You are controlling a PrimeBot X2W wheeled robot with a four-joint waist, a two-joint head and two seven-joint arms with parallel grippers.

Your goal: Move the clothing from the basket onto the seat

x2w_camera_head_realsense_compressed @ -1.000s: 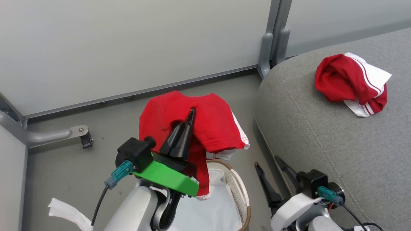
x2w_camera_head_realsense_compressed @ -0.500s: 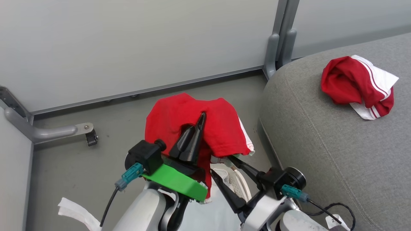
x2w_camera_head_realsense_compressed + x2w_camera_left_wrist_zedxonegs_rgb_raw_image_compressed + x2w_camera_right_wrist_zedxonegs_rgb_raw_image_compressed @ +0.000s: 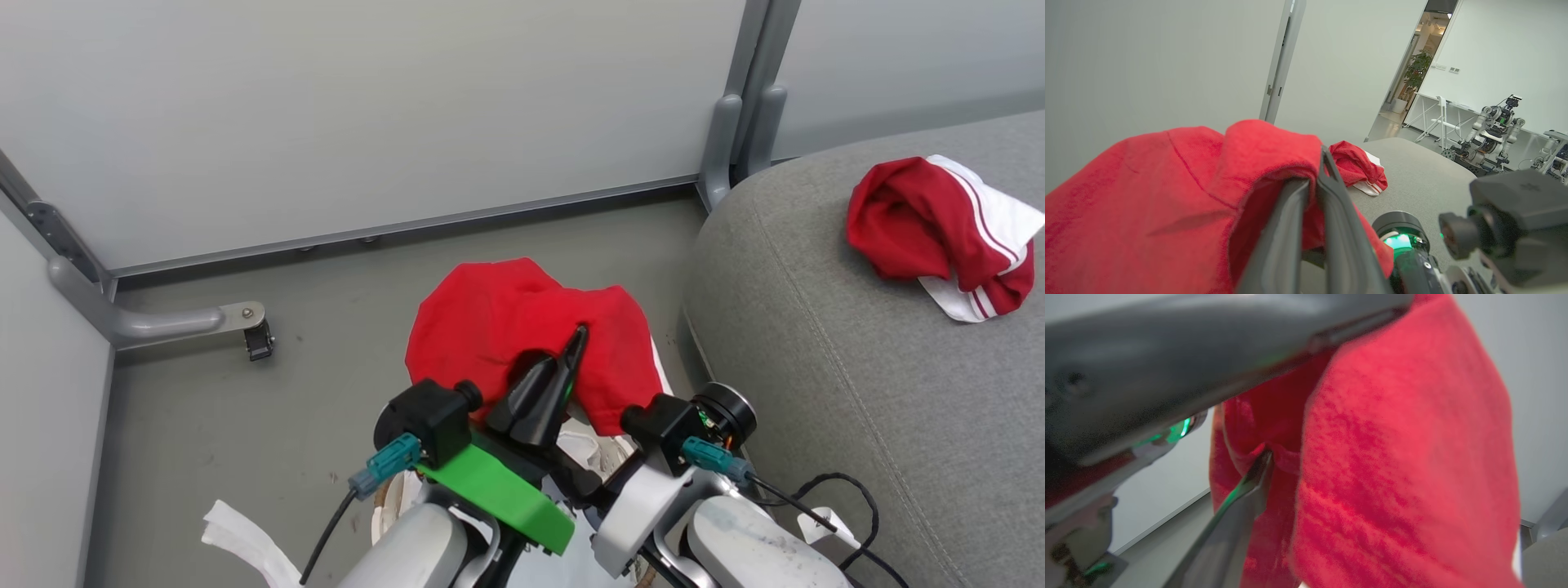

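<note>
**Plain red garment held over the basket**

The left hand is clamped shut on the plain red garment, which hangs above the basket. The right hand is spread wide, one finger poking into the hanging cloth. The striped garment lies on the seat.

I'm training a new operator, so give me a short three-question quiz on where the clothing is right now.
1. True or false: the striped garment lies on the seat.
2. The jaws of the left gripper are shut on: A the striped garment; B the plain red garment; C nothing.
3. How many garments lie on the seat?
Key: 1 true; 2 B; 3 one.
</note>
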